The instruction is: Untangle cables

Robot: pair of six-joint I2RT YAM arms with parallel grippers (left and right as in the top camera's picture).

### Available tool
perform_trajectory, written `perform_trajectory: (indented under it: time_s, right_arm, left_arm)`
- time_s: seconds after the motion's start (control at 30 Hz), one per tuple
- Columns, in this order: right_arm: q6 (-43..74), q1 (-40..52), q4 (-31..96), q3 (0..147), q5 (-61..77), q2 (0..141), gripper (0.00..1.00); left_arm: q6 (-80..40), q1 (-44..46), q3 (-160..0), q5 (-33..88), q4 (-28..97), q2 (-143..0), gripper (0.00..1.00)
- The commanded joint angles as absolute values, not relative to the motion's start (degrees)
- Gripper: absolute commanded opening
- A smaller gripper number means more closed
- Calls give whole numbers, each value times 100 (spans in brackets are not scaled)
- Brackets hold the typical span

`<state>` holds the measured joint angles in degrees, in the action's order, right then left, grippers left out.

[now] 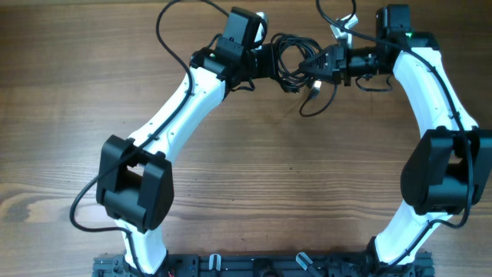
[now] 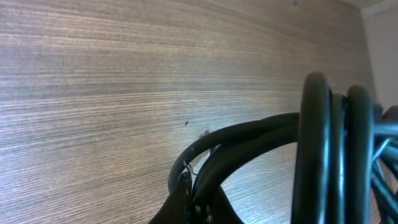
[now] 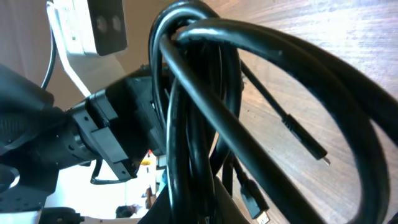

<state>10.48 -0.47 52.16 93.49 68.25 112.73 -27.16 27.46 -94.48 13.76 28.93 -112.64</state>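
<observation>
1. The left white-and-black robot arm (image 1: 181, 100) reaches from the near left edge across the brown wood-grain table (image 1: 254, 177) towards the far centre.
2. The left gripper (image 1: 265, 65) is at the left side of the bundle. Its claw is pressed together on the strands, which in the left wrist view run down into its dark tip.
3. The cables (image 1: 294, 58), thin black cords in one tangled bundle of loops, are at the far centre of the table, between the two grippers. One loose loop (image 1: 317, 106) trails towards the near side.
4. In the right wrist view, a small black plug end (image 3: 318, 151) hangs clear of the wood.
5. The right gripper (image 1: 321, 68) is at the right side of the bundle, with its claw clamped together on the looped cords.
</observation>
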Motion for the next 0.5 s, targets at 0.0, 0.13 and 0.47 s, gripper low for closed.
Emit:
perform_trajectory:
  time_s: [0.0, 0.13, 0.47]
  right_arm:
    - [1612, -73, 4936, 9406, 6101, 11229, 4]
    - [2200, -73, 4766, 9406, 4370, 11229, 5]
    - [2458, -73, 4460, 9406, 4206, 11229, 4]
  left_arm:
    - [-2880, 2467, -9472, 1085, 2945, -11369, 4]
    - [-2875, 2200, -9472, 1522, 3076, -11236, 4]
    - [-2877, 2056, -9472, 2530, 3734, -11209, 45]
